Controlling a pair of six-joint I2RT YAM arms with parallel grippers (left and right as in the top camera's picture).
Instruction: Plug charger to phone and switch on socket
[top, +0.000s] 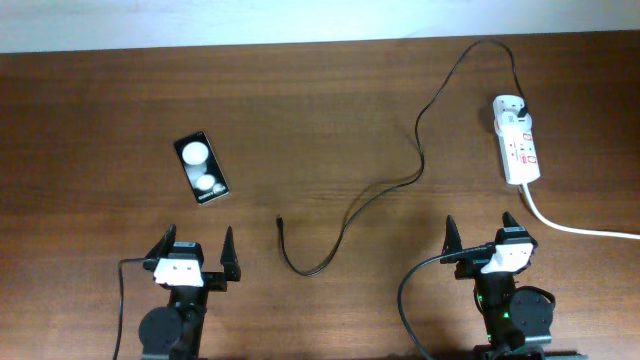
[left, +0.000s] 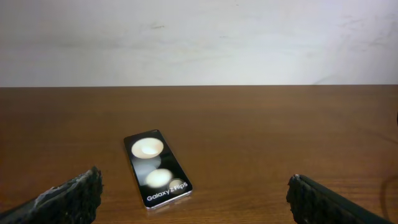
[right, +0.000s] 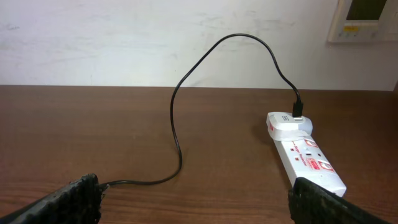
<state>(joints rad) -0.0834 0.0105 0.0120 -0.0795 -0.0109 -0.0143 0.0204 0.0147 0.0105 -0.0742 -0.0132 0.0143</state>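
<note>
Both the left gripper (top: 200, 236) and right gripper (top: 480, 222) stand open and empty; the limp, light charger (top: 419, 140) likely flops, so pinch just behind its stiff tip (top: 279, 221).

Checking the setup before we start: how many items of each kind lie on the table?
phone: 1
charger cable: 1
power strip: 1
Total: 3
</note>
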